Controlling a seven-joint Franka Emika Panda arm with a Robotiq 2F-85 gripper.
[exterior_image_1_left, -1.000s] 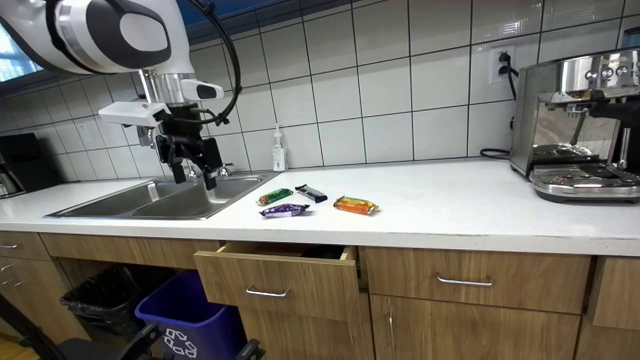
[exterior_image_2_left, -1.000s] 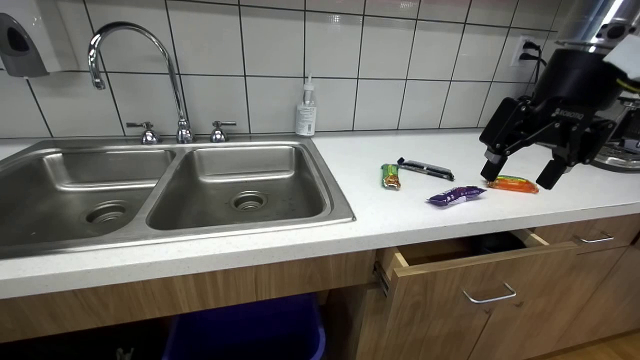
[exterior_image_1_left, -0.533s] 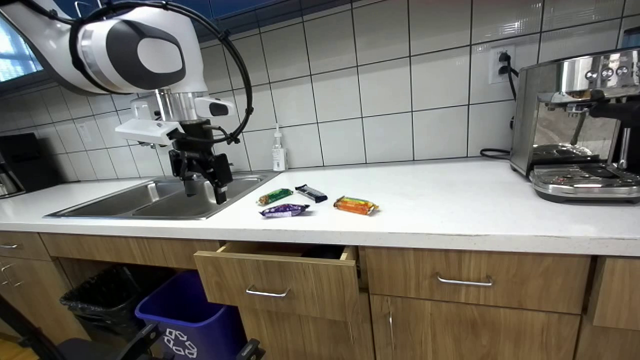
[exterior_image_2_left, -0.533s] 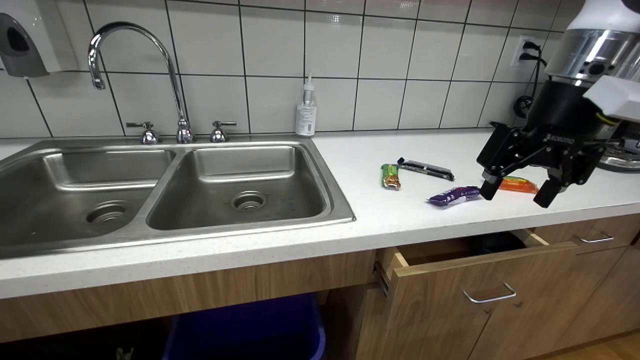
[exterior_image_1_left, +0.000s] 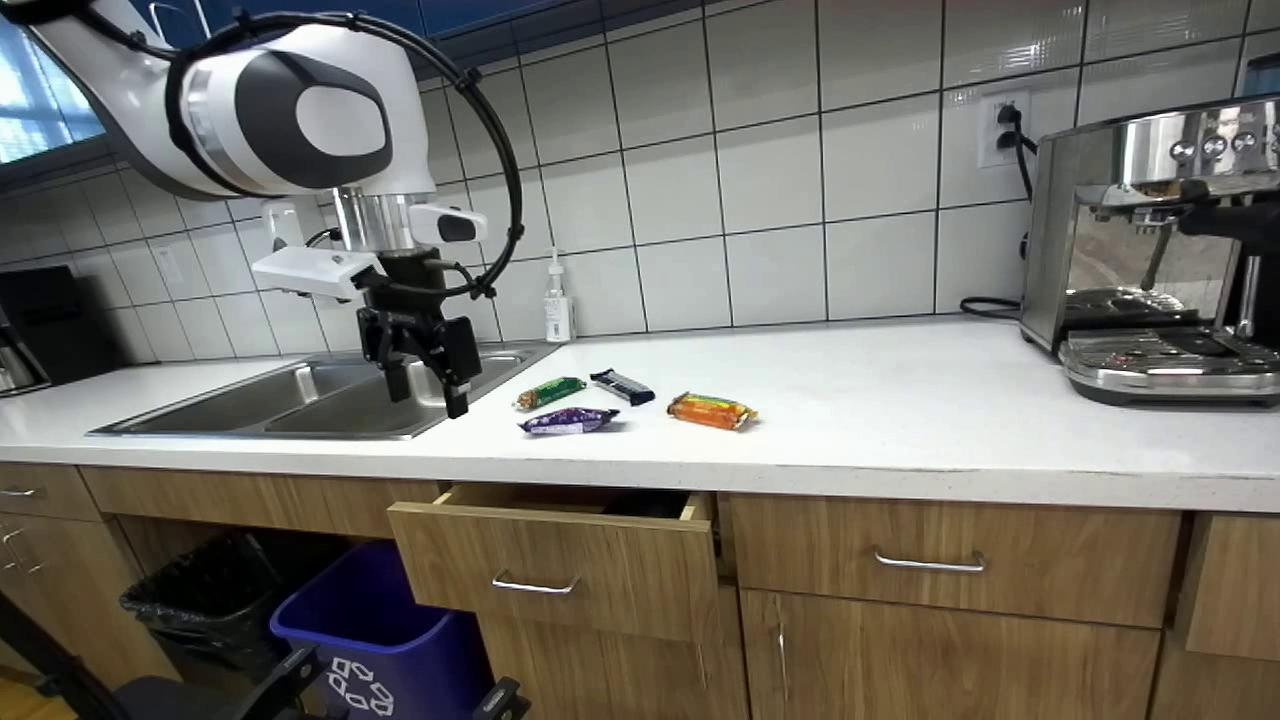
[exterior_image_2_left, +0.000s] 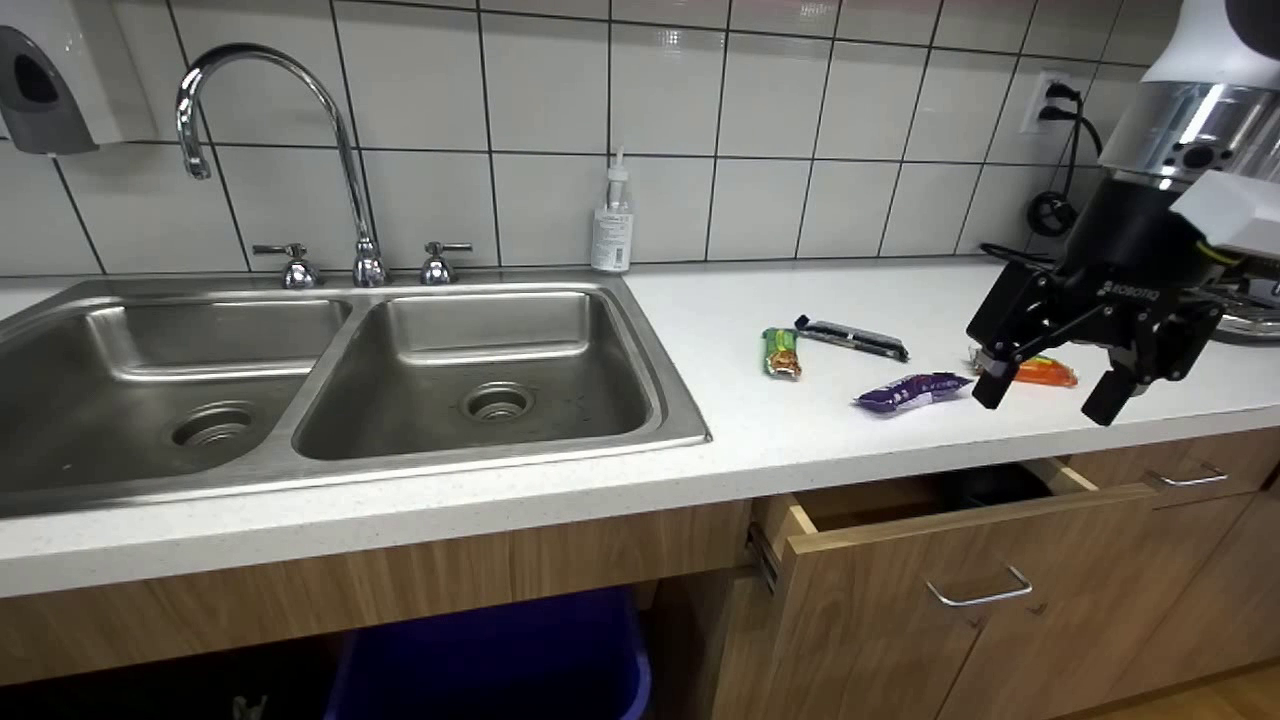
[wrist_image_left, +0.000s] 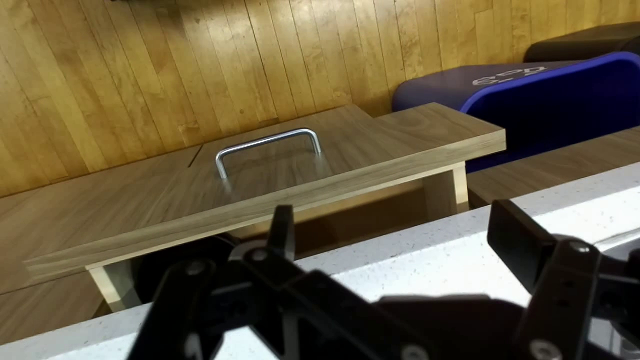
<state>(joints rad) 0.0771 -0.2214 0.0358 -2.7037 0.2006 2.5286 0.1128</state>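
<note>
From where I stand, the gripper (wrist_image_left: 392, 217) is released, its fingers (wrist_image_left: 517, 240) spread well apart with nothing pinched between them, across the lower middle of the wrist view; just past them, at the centre of that frame, sits the drawer (wrist_image_left: 350, 155), pulled partway out, its metal handle (wrist_image_left: 266, 142) turned toward the upper edge. If the arm comes down badly, I'd fear a finger knocking the front edge of the countertop (wrist_image_left: 400, 244) or jamming on the drawer's front, since the height is hard to read from anywhere. A careless sideways sweep could also push the purple packet (exterior_image_2_left: 908, 392), right of centre in an exterior view, over the countertop's lip and into the drawer. The orange packet (exterior_image_2_left: 1045, 372) could get bumped by surprise: a finger masks part of it in that same view, so I can't tell what gap lies between them. As for what shows where, the wrist view looks down past the drawer to a broad stretch of wooden floor (wrist_image_left: 225, 65), yet misses every packet; both exterior views show them, the green packet (exterior_image_2_left: 782, 352) and the dark bar (exterior_image_2_left: 853, 339) included. Farther back, the tall faucet (exterior_image_2_left: 369, 262) stands whole at upper left in an exterior view where little of the coffee machine shows past the gripper, while much of the coffee machine (exterior_image_1_left: 1165, 240) fills the right edge in an exterior view
</note>
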